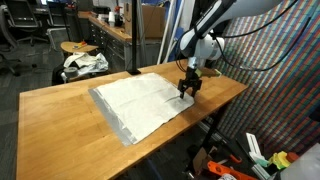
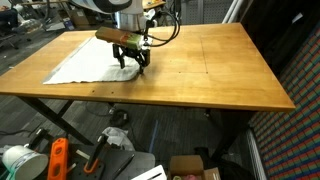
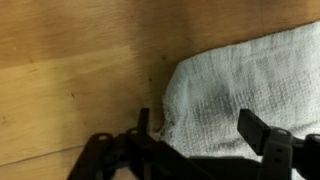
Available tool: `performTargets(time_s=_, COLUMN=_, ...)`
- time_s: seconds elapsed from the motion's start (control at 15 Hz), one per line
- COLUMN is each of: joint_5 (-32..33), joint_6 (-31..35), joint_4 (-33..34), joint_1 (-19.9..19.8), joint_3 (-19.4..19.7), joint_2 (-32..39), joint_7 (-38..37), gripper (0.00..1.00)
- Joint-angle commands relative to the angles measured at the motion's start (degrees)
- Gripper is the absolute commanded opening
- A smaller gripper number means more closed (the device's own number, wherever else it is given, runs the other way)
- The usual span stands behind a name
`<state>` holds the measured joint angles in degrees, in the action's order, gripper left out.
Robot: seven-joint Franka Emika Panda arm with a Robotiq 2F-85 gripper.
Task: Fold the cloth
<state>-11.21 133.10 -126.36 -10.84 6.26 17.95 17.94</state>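
Cloth: lies spread flat on the wooden tabletop, wrinkled, with one edge running close to the tabletop's near edge in an exterior view. In an exterior view the cloth occupies the far left part of the tabletop; the rest of the wood is bare.

Arm: reaches down from above, wrist pointing roughly straight down at the tabletop. The pincer sits low at one corner of the cloth, and the same position is confirmed in an exterior view.

Pincer, wrist view: jaws stand well apart. One finger is at the cloth's rounded corner edge, over wood; the other finger is over the cloth. The corner lies between them, unclamped. Whether the fingertips touch the fabric cannot be told. Nothing is held.

Bare tabletop fills the left of that view.
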Motion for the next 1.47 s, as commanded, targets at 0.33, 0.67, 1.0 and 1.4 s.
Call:
performTargets(time_s=0.33, joint_5=-0.7, joint_6=-4.2, joint_4=3.4, joint_1=-2.9, joint_3=-2.3, joint_2=1.6, joint_7=10.1, gripper=0.19)
performTargets(time_s=0.67, joint_5=-0.5, joint_6=-6.0, joint_4=3.7, joint_1=-2.1, joint_3=-2.9, joint_2=0.6, joint_7=9.0, gripper=0.00)
performTargets(time_s=1.0, joint_5=0.1, joint_6=-6.3, joint_4=3.0, joint_1=0.7, joint_3=-3.5, joint_2=-1.7, joint_7=0.5, gripper=0.03)
performTargets(time_s=1.4, joint_5=0.5, joint_6=-5.0, joint_4=2.2, joint_1=4.1, joint_3=-3.6, joint_2=-6.1, joint_7=-10.3, gripper=0.02)
